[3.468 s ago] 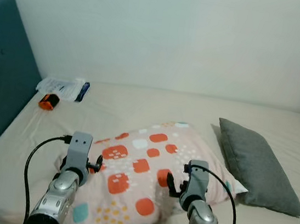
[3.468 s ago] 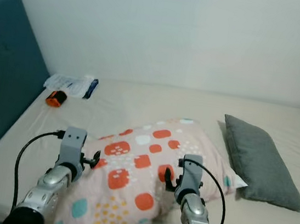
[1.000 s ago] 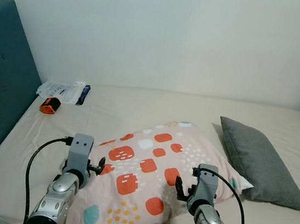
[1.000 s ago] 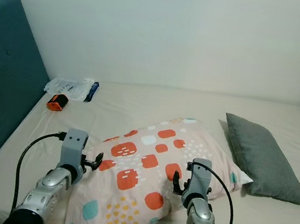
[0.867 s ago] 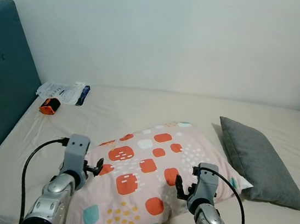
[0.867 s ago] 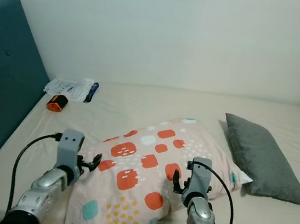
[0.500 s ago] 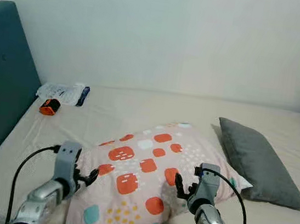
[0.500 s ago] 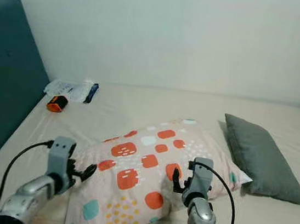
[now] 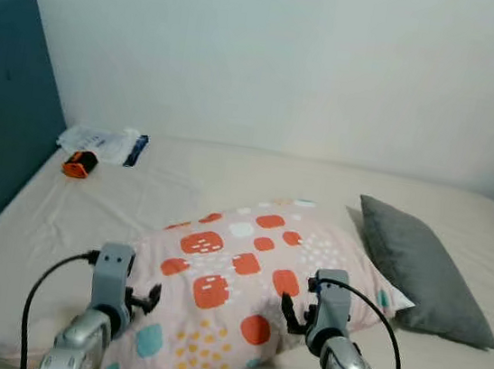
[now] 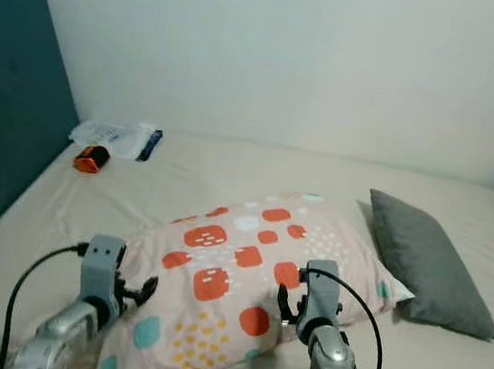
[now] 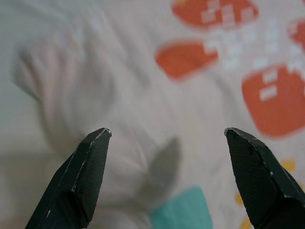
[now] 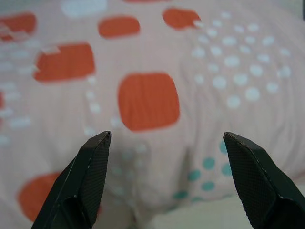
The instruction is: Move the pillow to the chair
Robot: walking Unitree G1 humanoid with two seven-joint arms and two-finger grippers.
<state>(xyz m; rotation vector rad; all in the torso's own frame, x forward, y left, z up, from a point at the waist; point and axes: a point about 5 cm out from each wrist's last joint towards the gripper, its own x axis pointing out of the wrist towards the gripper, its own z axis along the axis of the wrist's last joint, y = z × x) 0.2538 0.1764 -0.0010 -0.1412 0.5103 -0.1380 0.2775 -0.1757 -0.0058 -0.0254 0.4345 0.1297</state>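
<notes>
The pillow point(image 9: 245, 266), pale pink with orange squares and teal patches, lies tilted on the bed in front of me. My left gripper point(image 9: 148, 299) is at the pillow's near left edge, fingers wide open, with the fabric just beyond the tips point(image 11: 167, 131). My right gripper point(image 9: 289, 313) is just short of the pillow's near right side, also open, its fingers spread across an orange square point(image 12: 148, 101). Neither gripper is closed on the fabric. No chair is in sight.
A grey cushion point(image 9: 422, 271) lies to the right, touching the pillow's far corner. A teal headboard point(image 9: 1, 116) stands at the left. An orange object point(image 9: 77, 164) and a white packet point(image 9: 98, 141) lie at the bed's far left. The beige mattress point(image 9: 70, 216) spreads all around.
The camera has shifted a little. My left arm has sunk lower and nearer, along the pillow's left edge. The right gripper stays close to the pillow's right side.
</notes>
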